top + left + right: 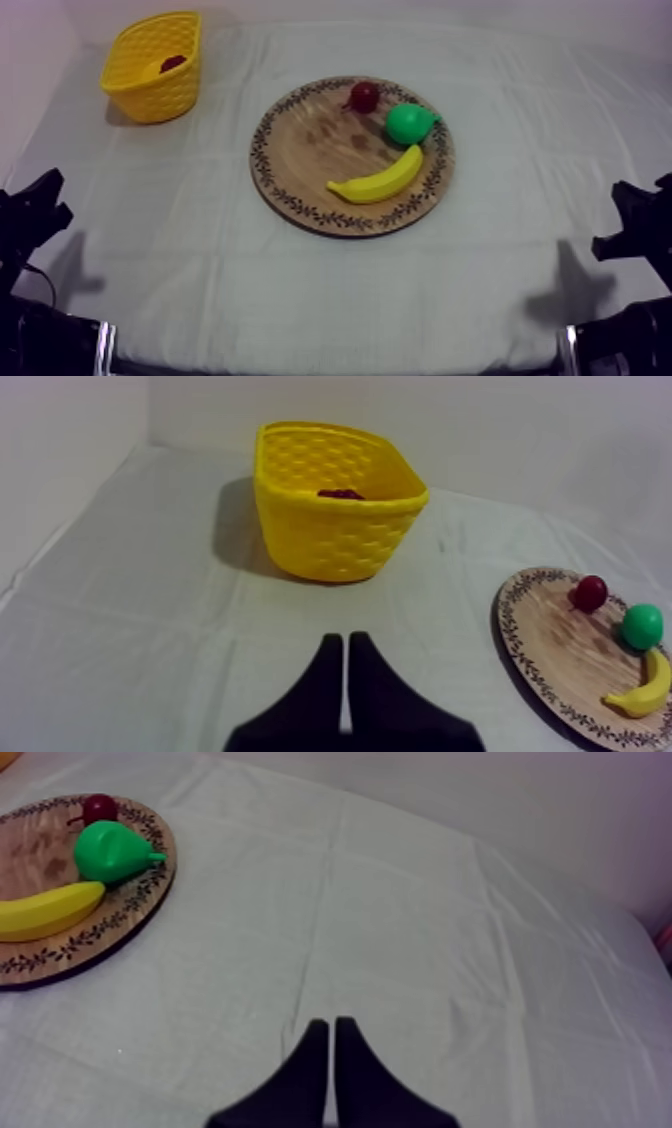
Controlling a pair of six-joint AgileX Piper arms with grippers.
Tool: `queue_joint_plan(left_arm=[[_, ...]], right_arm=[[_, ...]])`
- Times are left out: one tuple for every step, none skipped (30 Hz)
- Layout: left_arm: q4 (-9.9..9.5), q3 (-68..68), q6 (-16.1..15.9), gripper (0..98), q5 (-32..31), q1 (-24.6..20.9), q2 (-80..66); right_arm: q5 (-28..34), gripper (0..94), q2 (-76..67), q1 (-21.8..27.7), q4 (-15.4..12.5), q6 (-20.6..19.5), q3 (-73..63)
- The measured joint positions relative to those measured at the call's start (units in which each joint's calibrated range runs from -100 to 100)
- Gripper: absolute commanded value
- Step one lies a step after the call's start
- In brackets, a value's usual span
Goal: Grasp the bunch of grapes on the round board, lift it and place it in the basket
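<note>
The bunch of grapes (pixel 173 62) lies inside the yellow basket (pixel 160 95), which stands near the far left corner of the table (pixel 300 290), well apart from the wooden board (pixel 310 150). In the left wrist view only a dark red top of the bunch peeks over the basket's near rim. The board sits near the middle of the grey-white cloth, round, with a dark leafy vine pattern running along its rim. Three toy fruits rest on it: a banana (pixel 380 182) lies along the near right part, curved like the rim; a green pear (pixel 408 123) sits just behind the banana, its stem end pointing right; a small red fruit (pixel 364 96) sits at the far edge, just beside the pear. The left gripper (pixel 345 638) hangs low over bare cloth at the left side, its two black fingers pressed together into a narrow wedge with nothing between them, pointing toward the basket. The right gripper (pixel 331 1022) hangs over bare cloth at the right side, fingers likewise closed together on nothing, the board off to its side and well apart from it.
</note>
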Motion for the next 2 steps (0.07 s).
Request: queue_joint_plan(left_arm=[[0.0, 0.0, 0.0, 0.1, 0.0, 0.0, 0.0], [0.0, 0.0, 0.0, 0.1, 0.0, 0.0, 0.0]], right_arm=[[0.0, 0.3, 0.0, 0.0, 0.0, 0.0, 0.0], [0.0, 0.3, 0.0, 0.0, 0.0, 0.0, 0.0]])
